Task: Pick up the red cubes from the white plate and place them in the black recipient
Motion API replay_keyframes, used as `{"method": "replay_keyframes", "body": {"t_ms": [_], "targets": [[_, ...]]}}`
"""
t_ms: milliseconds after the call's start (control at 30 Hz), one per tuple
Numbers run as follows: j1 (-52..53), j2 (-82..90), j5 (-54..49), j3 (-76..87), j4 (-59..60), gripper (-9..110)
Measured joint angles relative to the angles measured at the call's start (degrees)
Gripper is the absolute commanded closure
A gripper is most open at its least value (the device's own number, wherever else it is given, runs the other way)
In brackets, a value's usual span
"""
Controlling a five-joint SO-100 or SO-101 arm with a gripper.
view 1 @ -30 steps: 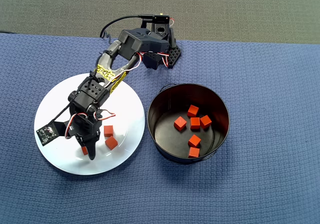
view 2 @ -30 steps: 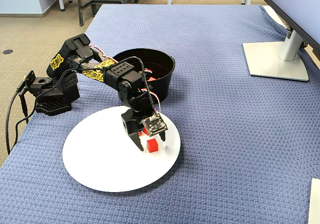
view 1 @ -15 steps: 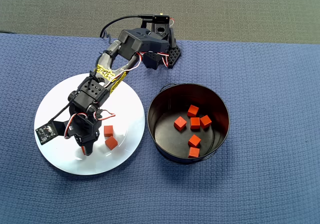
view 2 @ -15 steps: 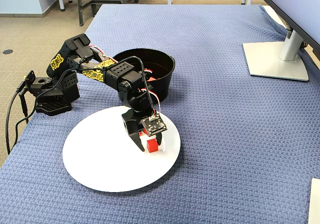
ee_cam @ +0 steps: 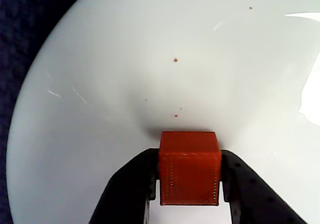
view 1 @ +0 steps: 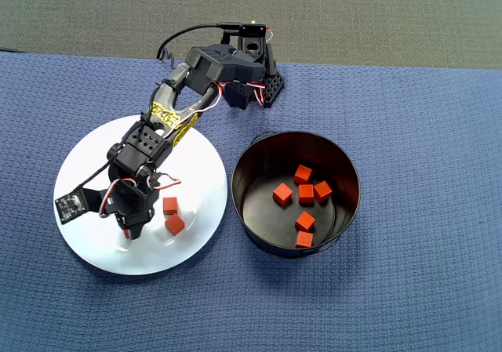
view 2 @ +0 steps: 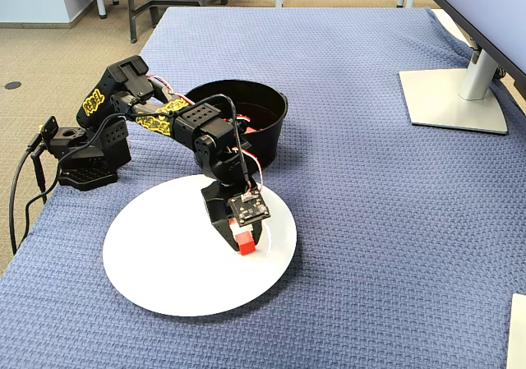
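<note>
Jaws of matte black plastic clamp one small red cube from both sides; in the wrist view its square faces show a faint dotted, printed texture, and it sits low in the frame over the glossy white plate, whose smooth surface carries a few tiny red specks and bright glare streaks at the right edge. In the overhead view the gripper hangs over the lower left part of the round plate, and two loose cubes lie just to its right, close together on the white glaze. To the right of the plate, nearly touching its rim, stands the round black pot with tall straight walls and a shiny dark floor; six more red cubes lie scattered inside it. A blue woven cloth with a waffle-like weave covers the bench. In the fixed view the held cube shows just below the arm's small camera board.
</note>
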Motion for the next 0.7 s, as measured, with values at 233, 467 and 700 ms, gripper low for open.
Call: {"method": "replay_keyframes", "body": {"t_ms": [233,467,700], "targets": [[0.1,11.8,12.8,3.6,0.3,102],[-0.4,35.2,26.3,18.0,3.3,102],[-7.9,58.8,25.6,38.8,6.0,102]]}}
